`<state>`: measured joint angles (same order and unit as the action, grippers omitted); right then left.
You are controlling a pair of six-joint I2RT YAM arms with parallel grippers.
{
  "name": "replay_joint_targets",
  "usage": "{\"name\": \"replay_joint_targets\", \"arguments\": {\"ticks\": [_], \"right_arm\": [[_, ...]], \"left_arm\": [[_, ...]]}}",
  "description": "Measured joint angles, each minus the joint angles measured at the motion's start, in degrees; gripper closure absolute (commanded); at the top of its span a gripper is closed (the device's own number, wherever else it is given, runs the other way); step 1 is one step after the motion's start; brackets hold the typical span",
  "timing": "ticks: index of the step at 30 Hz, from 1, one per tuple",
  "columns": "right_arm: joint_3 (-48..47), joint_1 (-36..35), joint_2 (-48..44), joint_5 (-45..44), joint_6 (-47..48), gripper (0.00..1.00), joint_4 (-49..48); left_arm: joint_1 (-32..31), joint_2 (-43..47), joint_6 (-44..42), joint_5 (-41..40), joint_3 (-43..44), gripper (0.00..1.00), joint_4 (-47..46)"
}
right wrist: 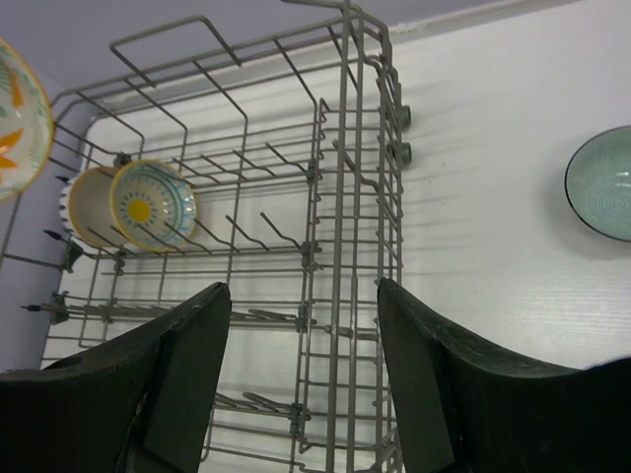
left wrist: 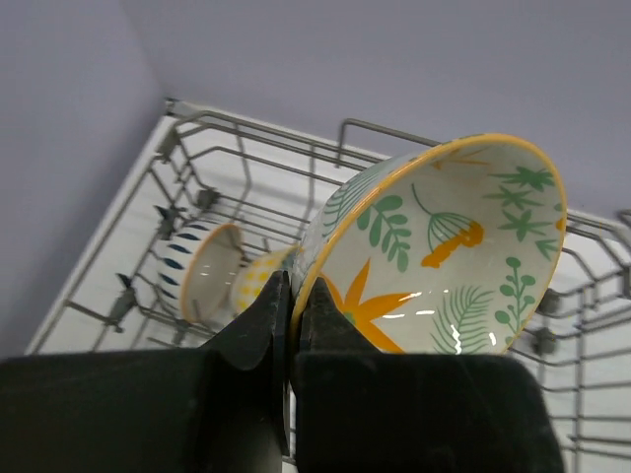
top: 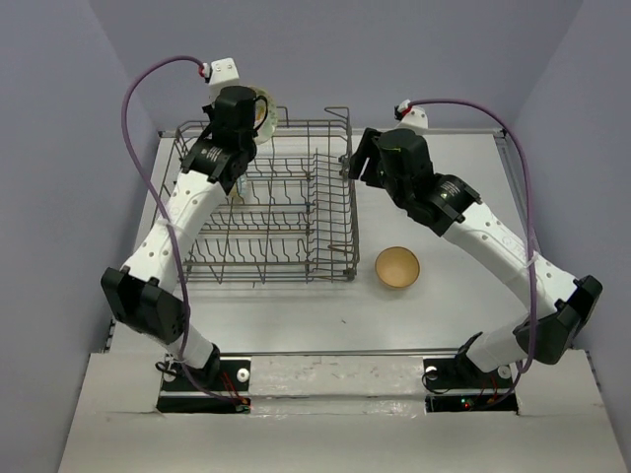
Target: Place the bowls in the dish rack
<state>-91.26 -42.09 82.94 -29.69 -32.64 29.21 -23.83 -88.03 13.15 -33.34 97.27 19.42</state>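
Note:
The grey wire dish rack (top: 286,212) stands left of centre. My left gripper (top: 242,110) is over its far left corner, shut on the rim of a yellow-rimmed floral bowl (left wrist: 444,246) with orange and green leaves, held tilted above the rack (left wrist: 237,168). Two bowls stand on edge in the rack: a blue-striped one (left wrist: 202,271) and a yellow-and-blue patterned one (right wrist: 153,202). My right gripper (right wrist: 303,291) is open and empty above the rack's right wall (right wrist: 345,246). A tan bowl (top: 397,267) sits on the table right of the rack. A pale teal bowl (right wrist: 601,182) lies on the table.
The rack's raised sides and upright tines (right wrist: 266,232) stand under both grippers. The table's back edge meets the purple wall just behind the rack. The teal bowl does not show in the top view, where the right arm (top: 444,202) covers that area.

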Motion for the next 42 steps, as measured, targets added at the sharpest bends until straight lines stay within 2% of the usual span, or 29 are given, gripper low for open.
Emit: {"name": "replay_joint_targets", "arguments": {"ticks": [2,8,14,27,42], "right_arm": [[1.9,0.0,0.0,0.1,-0.3,0.33,0.3],[4.7,0.0,-0.4,0.1,-0.6,0.34,0.8],[7.0,0.0,-3.3,-0.8,-0.6,0.34,0.9],[10.6,0.0,-6.4,-2.1,-0.6,0.34,0.3],[11.6,0.0,-6.5,-2.1,-0.6,0.34,-0.1]], "left_arm": [[0.2,-4.0,-3.2,-6.3,3.0,1.0,1.0],[0.2,-16.7,-10.0,-18.6,10.9,1.0,5.0],[0.2,-23.3,-15.0,-24.9,12.3,1.0,7.7],[-1.9,-24.1,-21.8,-33.4,7.3,1.0,5.3],[-3.2,-25.6,-26.6,-36.3,5.8,1.0,1.9]]}}
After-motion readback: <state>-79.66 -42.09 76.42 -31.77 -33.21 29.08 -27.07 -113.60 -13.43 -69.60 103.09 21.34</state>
